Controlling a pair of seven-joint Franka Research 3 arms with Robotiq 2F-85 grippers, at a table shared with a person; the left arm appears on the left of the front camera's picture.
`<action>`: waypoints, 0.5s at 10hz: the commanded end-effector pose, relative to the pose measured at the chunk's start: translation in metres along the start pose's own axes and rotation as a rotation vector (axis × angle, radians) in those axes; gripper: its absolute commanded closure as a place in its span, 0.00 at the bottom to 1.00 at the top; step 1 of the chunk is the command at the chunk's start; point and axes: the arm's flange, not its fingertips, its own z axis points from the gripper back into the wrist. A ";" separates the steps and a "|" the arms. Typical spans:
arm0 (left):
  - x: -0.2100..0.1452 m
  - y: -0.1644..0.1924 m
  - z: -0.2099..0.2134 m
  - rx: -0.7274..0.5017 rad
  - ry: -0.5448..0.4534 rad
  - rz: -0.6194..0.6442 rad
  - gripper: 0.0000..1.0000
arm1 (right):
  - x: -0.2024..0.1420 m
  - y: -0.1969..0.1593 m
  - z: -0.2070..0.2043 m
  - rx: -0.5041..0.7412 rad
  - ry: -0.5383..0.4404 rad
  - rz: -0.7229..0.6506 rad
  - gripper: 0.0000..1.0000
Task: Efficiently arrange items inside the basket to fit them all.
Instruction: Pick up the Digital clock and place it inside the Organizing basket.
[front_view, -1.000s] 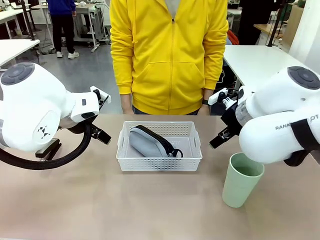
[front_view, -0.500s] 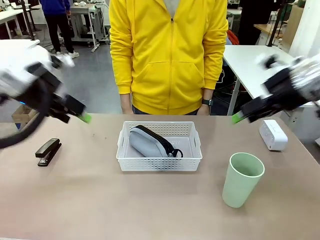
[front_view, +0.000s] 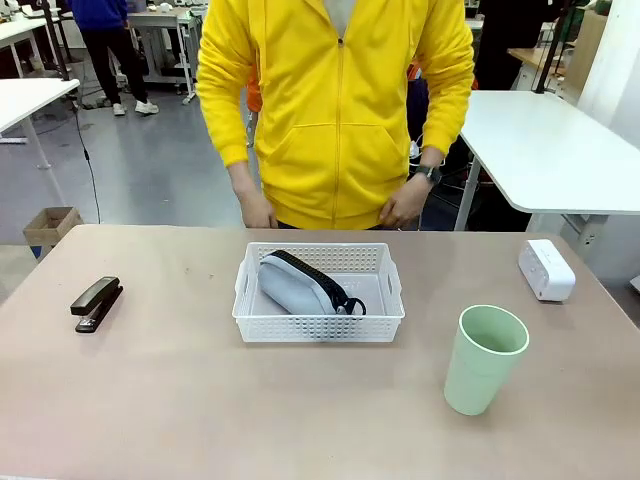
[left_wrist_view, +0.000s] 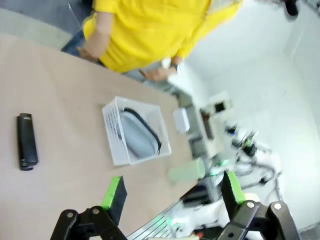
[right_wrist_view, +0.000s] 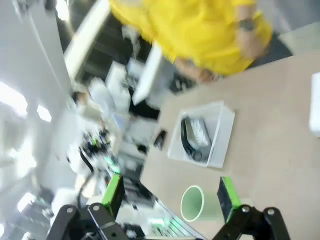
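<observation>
The white lattice basket stands mid-table with the grey pouch lying inside, its black zipper up. A black stapler lies at the table's left. The pale green cup stands upright at the front right, and a small white box rests at the far right. From high above, the left wrist view takes in the basket, pouch, stapler and cup beyond my open left gripper fingers. My right gripper is open too, far above the basket and cup.
A person in a yellow hoodie stands at the far edge, both hands hanging just behind the basket. Bare tabletop spreads in front of the basket. White tables stand behind on the left and right.
Both arms have swung up and out of the front view, uncovering the stapler and white box. The person has shifted, hands now higher near the table's far edge.
</observation>
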 end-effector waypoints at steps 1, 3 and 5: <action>-0.024 0.052 0.025 -0.110 -0.142 0.077 0.00 | -0.019 -0.056 0.021 0.067 -0.104 -0.068 0.00; -0.052 0.077 0.044 -0.158 -0.264 0.085 0.00 | -0.035 -0.105 0.048 0.057 -0.184 -0.138 0.00; -0.063 0.066 0.032 -0.143 -0.304 0.075 0.00 | -0.048 -0.129 0.053 0.029 -0.213 -0.196 0.00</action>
